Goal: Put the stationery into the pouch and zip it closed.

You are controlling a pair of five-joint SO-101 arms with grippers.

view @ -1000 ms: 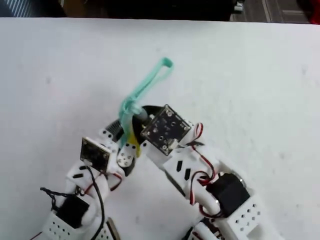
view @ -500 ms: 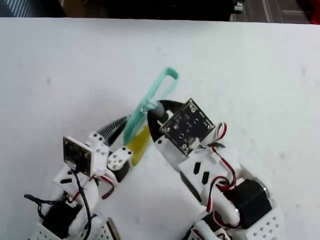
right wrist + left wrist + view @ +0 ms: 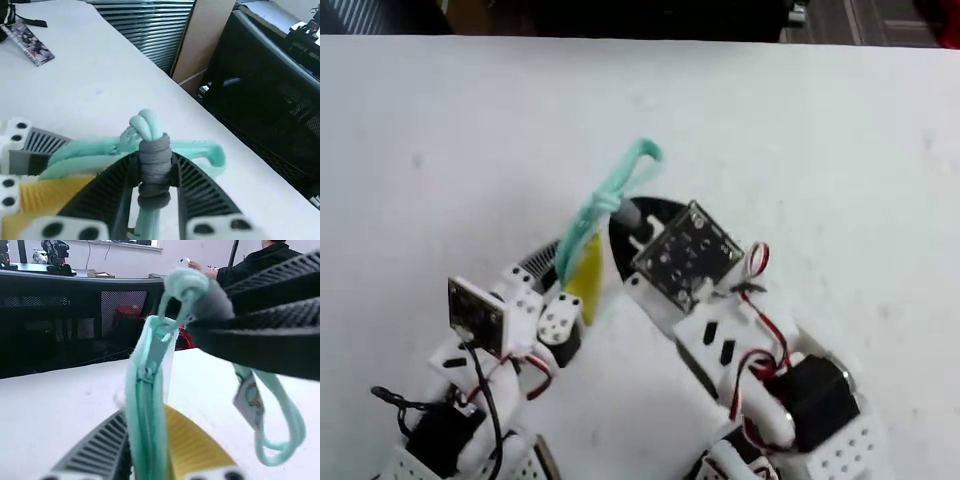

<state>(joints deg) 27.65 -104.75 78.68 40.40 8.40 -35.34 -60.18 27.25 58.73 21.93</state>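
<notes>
The pouch (image 3: pixel 586 280) with a teal zipper edge (image 3: pixel 147 415) is held up off the white table (image 3: pixel 800 140) between the two arms. My left gripper (image 3: pixel 565 262) is shut on the pouch's body, with its grey ribbed finger (image 3: pixel 95 450) on one side and its yellow finger on the other. My right gripper (image 3: pixel 154 175) is shut on the grey zipper pull (image 3: pixel 154 167), at the pouch's far end (image 3: pixel 628 213). A teal strap loop (image 3: pixel 625 175) trails from the pull toward the table's middle. No loose stationery shows.
A small printed card (image 3: pixel 30 37) lies on the table off to one side. The table's far edge (image 3: pixel 640 38) borders a dark mesh barrier (image 3: pixel 60 325). Both arm bases crowd the near edge.
The right gripper drew the zipper pull to the right, away from the left arm, then eased back a little. The left arm pulled back toward the near left. The strap loop swung along.
</notes>
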